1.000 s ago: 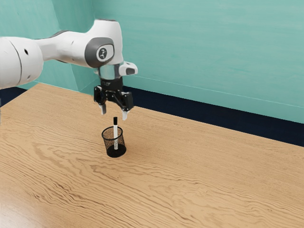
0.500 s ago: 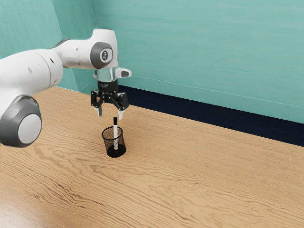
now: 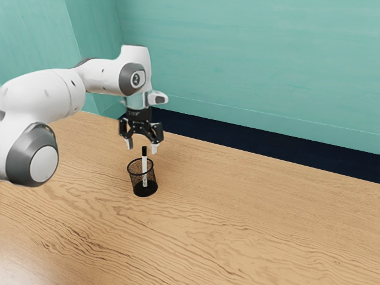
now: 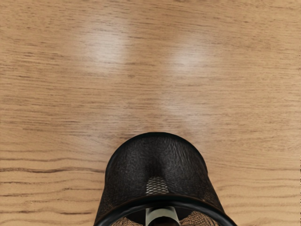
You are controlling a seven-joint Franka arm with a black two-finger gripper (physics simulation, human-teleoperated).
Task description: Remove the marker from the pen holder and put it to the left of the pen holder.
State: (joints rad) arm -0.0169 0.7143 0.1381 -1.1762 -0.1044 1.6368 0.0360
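White, slim and black-capped, the marker [image 3: 144, 162] stands upright inside the round black mesh pen holder [image 3: 136, 180], ungrasped; the jaws hang parted near its cap. Approach seems the step in hand; next, lower them astride the cap, then squeeze before lifting.

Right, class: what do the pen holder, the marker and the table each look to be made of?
Pen holder: probably metal, painted black; its see-through mesh wall and solid rim suggest it. Marker: likely plastic, with a smooth white barrel and black cap. Table: wood or a wood-look laminate, lightly glossy; grain lines run across it and soft highlights show.
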